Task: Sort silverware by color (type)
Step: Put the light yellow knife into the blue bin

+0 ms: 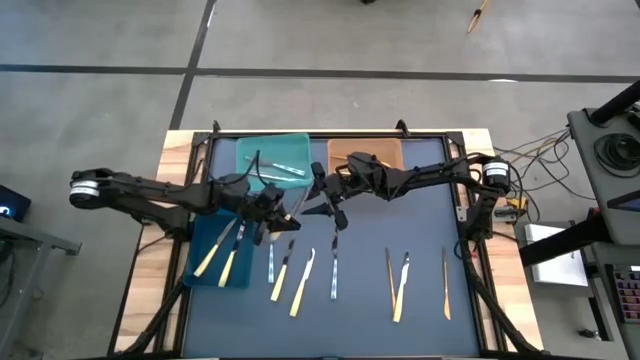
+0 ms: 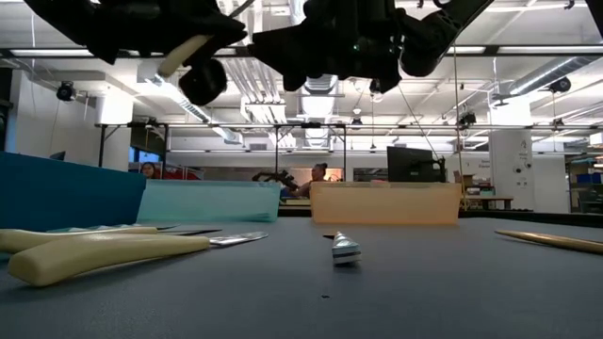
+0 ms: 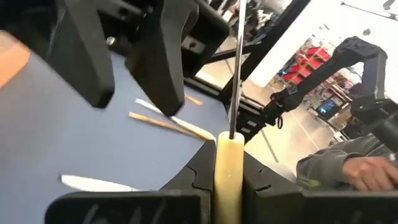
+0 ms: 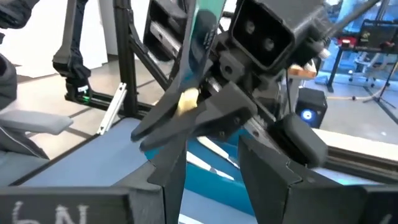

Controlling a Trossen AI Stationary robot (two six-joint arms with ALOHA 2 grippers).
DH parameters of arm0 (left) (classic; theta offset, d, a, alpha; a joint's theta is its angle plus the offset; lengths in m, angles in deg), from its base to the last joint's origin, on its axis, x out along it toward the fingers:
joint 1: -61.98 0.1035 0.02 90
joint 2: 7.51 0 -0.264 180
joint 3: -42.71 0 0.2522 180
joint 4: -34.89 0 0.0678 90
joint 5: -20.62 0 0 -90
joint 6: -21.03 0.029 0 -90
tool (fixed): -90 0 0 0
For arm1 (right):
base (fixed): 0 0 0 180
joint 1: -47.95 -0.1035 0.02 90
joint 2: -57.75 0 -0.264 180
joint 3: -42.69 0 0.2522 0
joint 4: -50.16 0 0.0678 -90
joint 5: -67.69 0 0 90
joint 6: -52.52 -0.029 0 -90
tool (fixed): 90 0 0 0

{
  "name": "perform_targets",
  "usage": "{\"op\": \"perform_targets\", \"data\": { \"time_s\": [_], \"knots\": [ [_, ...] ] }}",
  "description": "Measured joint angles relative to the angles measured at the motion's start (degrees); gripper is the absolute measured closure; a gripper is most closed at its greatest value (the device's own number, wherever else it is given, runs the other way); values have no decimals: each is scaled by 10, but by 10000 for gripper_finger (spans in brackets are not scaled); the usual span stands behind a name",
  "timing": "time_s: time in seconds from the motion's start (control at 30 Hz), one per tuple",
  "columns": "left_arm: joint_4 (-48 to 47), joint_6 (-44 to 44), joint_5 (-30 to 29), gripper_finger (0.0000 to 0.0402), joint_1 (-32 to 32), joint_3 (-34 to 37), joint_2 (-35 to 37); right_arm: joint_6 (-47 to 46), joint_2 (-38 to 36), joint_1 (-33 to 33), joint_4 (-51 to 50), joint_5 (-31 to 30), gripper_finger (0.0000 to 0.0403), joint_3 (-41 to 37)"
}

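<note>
My left gripper [image 1: 280, 215] hovers above the table's middle, shut on a yellow-handled utensil [image 3: 228, 158]. Its thin metal blade [image 3: 236, 62] points on toward my right gripper [image 1: 325, 200]. That gripper is open, its fingers [image 3: 163, 59] close beside the blade; I cannot tell whether they touch it. Two yellow pieces lie in the dark blue bin [image 1: 205, 270], and silvery ones in the teal bin [image 1: 250, 152]. Several more pieces of silverware [image 1: 303, 282] lie flat on the dark mat. My left gripper pinches the utensil's pale yellow handle [image 3: 228, 146] between its two fingers. The handle lies across the fingers, with its blade end past them. The fingers reach roughly level toward the table's right, and the utensil is lifted clear of the table.
An orange bin [image 1: 385, 150] stands at the back beside the teal one. Three loose pieces [image 1: 402, 285] lie at the mat's front right. In the low view a yellow-handled knife [image 2: 104, 252] lies close by. A person's arm [image 3: 348, 165] shows beyond the table.
</note>
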Motion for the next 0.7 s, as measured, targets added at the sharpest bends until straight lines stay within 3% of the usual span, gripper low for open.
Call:
{"op": "perform_targets", "data": {
  "time_s": [0.7],
  "knots": [
    [-278,-158,-139,397,-72,0,146,1,0,7,-49,-12,268,0]
  ]
}}
